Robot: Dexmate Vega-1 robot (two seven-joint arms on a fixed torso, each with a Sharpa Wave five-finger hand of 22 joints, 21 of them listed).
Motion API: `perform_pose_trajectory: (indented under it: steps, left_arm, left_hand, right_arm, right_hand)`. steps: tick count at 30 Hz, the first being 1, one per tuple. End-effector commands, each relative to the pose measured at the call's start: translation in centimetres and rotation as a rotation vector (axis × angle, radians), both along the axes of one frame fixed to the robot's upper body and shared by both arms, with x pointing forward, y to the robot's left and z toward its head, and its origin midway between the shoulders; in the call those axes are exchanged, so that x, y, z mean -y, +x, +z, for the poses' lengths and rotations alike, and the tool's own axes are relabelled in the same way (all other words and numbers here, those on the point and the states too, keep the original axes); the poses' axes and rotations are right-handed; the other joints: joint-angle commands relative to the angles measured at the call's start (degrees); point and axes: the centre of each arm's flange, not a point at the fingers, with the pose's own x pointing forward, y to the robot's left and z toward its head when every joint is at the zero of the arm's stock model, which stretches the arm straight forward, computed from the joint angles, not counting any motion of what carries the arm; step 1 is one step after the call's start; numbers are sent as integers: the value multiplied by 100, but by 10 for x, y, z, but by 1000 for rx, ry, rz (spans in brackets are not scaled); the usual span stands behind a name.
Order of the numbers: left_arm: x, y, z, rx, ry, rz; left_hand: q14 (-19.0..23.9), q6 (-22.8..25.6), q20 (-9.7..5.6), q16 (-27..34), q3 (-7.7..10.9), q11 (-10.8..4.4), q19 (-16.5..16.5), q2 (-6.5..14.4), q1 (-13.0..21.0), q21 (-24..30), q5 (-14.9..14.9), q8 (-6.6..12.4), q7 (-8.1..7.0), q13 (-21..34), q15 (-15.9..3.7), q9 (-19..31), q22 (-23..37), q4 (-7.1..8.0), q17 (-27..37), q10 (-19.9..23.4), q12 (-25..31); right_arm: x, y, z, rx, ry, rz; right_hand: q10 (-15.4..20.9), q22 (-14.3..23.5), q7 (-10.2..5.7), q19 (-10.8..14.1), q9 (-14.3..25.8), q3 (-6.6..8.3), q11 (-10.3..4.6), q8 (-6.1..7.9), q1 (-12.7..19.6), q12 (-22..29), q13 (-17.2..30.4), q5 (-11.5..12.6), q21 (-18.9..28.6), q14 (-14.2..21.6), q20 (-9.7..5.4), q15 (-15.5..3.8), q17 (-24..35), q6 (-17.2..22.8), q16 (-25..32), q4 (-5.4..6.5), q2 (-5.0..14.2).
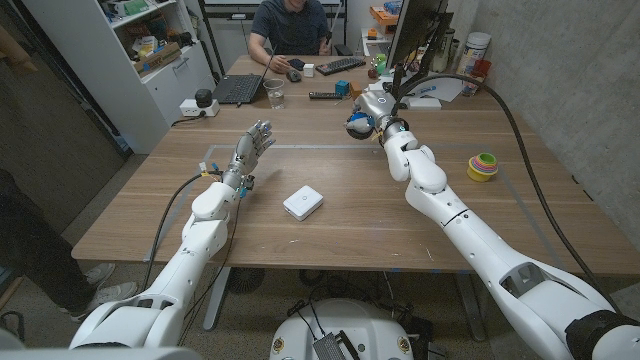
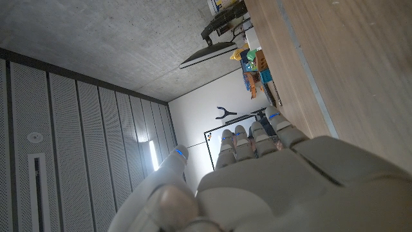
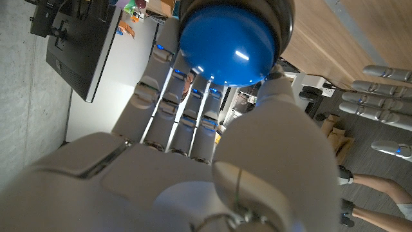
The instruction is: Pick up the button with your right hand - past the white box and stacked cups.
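The button point(image 1: 357, 126), a blue dome on a dark round base, sits in my right hand point(image 1: 375, 110) over the far middle of the wooden table point(image 1: 400, 215). In the right wrist view the button point(image 3: 235, 38) is pinched between the thumb and the fingers point(image 3: 174, 96) of that hand. My left hand point(image 1: 257, 137) is raised over the table's left half, fingers stretched and apart, holding nothing; it also appears as the left hand point(image 2: 270, 167). The white box point(image 1: 302, 203) lies at mid-table, nearer than the button. A stack of coloured cups point(image 1: 483, 167) stands to the right.
At the far end a person point(image 1: 290, 25) sits behind a laptop point(image 1: 240, 88), a glass point(image 1: 276, 95), a remote point(image 1: 322, 95) and a keyboard point(image 1: 340, 65). A monitor point(image 1: 415, 35) stands at the back right. A thick black cable point(image 1: 520, 130) crosses the right side.
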Motion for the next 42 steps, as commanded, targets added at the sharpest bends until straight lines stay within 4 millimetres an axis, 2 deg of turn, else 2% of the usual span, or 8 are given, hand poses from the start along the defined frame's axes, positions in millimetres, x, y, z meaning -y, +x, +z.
perform_pose_trajectory:
  steps: [1,42]
  left_arm:
    - [0,-1,1,4,6,0]
    - [-10,3,8,15,-3,-6]
  left_hand:
    - [-24,-15,6,38,-25,13,68,-45,-15,1,40,29,18,18,8,13,31,0,25,20,29]
    - [-22,-17,25,39,-56,7,71,-58,-28,-4,48,33,25,17,10,13,30,2,25,15,28]
  right_arm:
    - [7,-9,16,26,56,32]
    - [29,-20,46,113,220,60]
  right_hand:
    - [42,17,1,228,30,-5,-37,-16,1920,21,26,-25,41,488,-284,-957,30,33,-10,43,1850]
    - [92,14,-33,284,61,-39,-66,-49,1950,23,113,-106,183,615,-284,-952,138,66,-79,153,1865]
